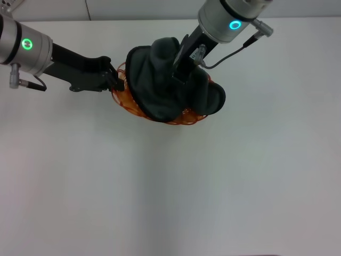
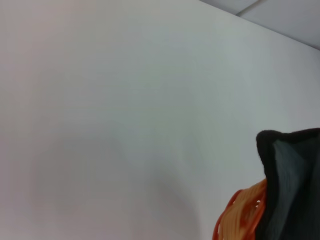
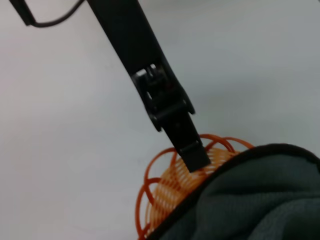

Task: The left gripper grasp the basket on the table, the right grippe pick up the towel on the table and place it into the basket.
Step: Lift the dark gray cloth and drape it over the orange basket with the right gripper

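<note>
White bench (image 1: 170,192), bare around work. Left gripper (image 1: 114,80) clenched on basket (image 1: 125,101) rim, steadying it. Right gripper (image 1: 178,72) buried in towel (image 1: 160,90) over basket; grip state unclear.

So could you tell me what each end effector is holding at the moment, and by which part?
The left end effector grips the basket by its looped rim. The right end effector is buried in the towel; its hold cannot be told.
</note>
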You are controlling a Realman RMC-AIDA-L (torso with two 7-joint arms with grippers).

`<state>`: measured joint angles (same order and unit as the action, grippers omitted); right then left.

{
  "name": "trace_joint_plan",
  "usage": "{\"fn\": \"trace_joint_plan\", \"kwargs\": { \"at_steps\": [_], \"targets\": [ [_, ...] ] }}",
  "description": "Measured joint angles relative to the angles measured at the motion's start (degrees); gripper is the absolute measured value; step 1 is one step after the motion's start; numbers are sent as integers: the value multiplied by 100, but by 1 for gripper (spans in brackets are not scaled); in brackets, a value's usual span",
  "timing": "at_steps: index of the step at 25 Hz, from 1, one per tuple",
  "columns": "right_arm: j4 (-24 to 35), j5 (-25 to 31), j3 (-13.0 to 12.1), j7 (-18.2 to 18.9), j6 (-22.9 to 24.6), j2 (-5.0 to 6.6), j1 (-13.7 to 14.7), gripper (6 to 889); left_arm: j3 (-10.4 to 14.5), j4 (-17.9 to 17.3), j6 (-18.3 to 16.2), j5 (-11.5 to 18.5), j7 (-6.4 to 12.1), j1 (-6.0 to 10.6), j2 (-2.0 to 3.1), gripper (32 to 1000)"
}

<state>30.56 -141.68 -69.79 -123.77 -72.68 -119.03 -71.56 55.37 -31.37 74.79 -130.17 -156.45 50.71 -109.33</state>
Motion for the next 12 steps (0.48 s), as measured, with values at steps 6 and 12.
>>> {"fn": "trace_joint_plan", "kwargs": {
  "at_steps": [6, 12],
  "targets": [
    [23, 132, 0, 65, -71, 13, -7, 561, 0, 0, 0, 0, 7, 0, 0, 82],
    [89, 132, 0, 97, -87, 13, 7, 857, 0, 1, 0, 0, 18, -17, 0, 81]
  ]
}}
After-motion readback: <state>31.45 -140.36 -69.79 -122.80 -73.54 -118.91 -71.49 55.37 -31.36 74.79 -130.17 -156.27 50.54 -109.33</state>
